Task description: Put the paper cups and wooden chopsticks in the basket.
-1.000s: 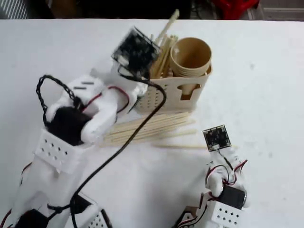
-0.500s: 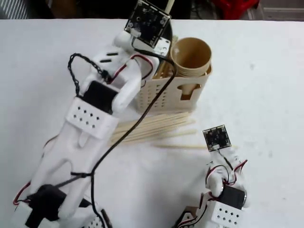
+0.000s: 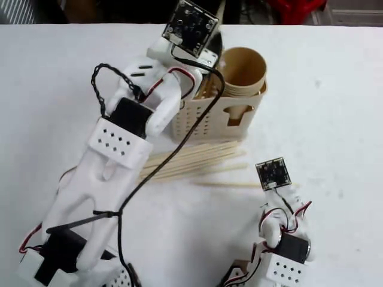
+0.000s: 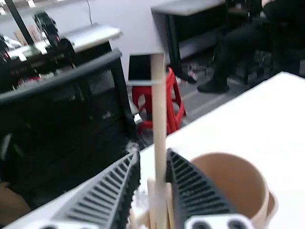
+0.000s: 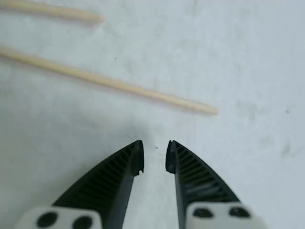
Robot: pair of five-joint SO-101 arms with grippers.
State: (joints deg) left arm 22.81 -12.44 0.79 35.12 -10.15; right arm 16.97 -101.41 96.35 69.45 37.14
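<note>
Shifted toward top centre, my left gripper (image 4: 152, 161) is clamping a chopstick (image 4: 158, 105) over the basket (image 3: 230, 116); my right gripper (image 5: 154, 156) is gaping slightly, empty.

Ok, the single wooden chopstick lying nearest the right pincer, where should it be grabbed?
Probably near the end of the thin pale wooden chopstick, from straight above, right pincer straddling it crosswise: it lies flat on the white table, just ahead of the tips.
</note>
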